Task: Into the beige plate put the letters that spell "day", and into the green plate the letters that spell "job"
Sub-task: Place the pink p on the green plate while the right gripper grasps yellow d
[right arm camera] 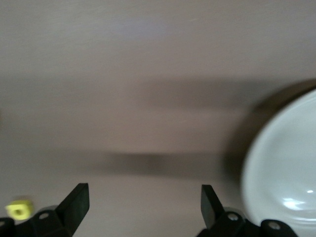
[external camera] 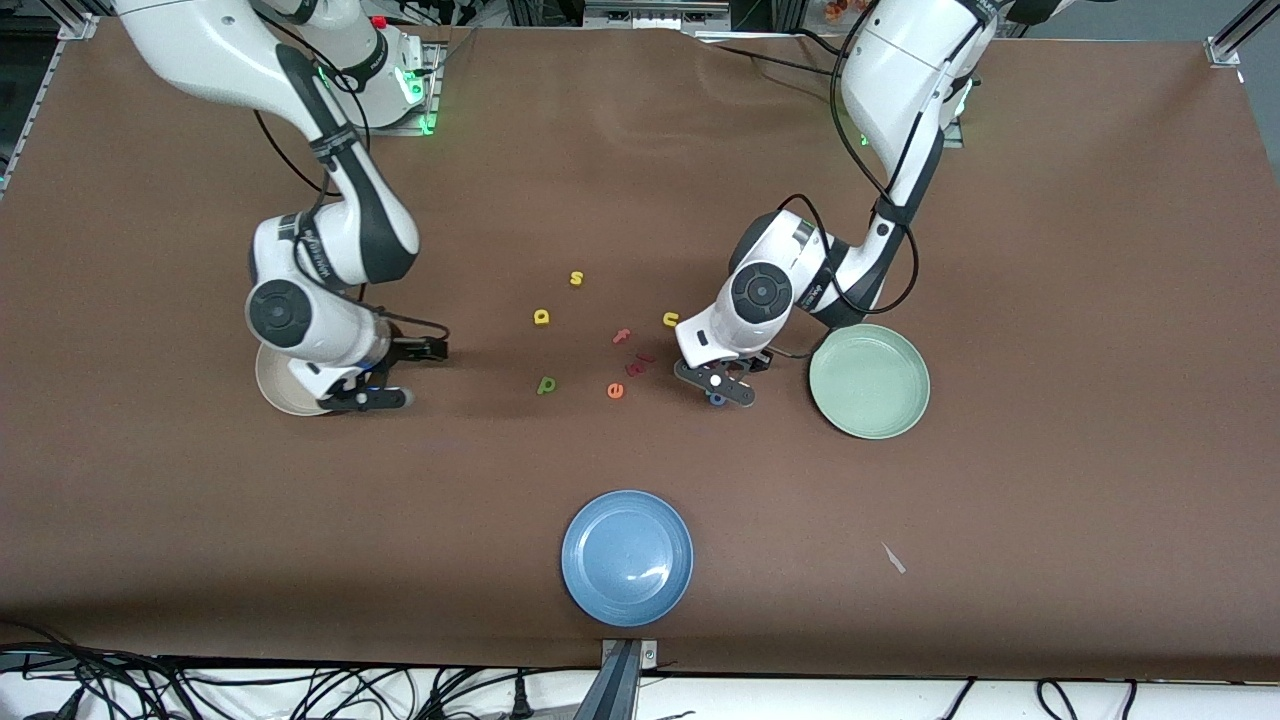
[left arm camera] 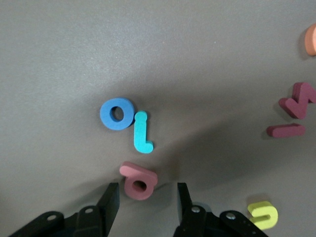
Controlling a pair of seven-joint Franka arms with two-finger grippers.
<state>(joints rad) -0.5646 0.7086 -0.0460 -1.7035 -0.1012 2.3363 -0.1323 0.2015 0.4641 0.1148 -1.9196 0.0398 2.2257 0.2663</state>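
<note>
Front view: the left pincer [external camera: 722, 388] sits low on the desk [external camera: 1050, 520] beside the green plate [external camera: 869, 381]; the right pincer [external camera: 400, 372] hangs by the beige plate [external camera: 278, 388].

Left wrist view: fingers apart, straddling the pink b [left arm camera: 139, 180]; the o [left arm camera: 117, 114] and j [left arm camera: 142, 131] crowd close, so it should close squarely.

Right wrist view: fingers wide apart, empty, with bare room below.

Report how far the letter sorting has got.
Done: nothing visible; the green plate is empty, the beige plate's showing part bare. In hand: left pincer open astride the pink b, beside blue o and light-blue j; right pincer open, empty, at the beige plate. Left: job's three, yellow a and green d on the table; y unseen.
</note>
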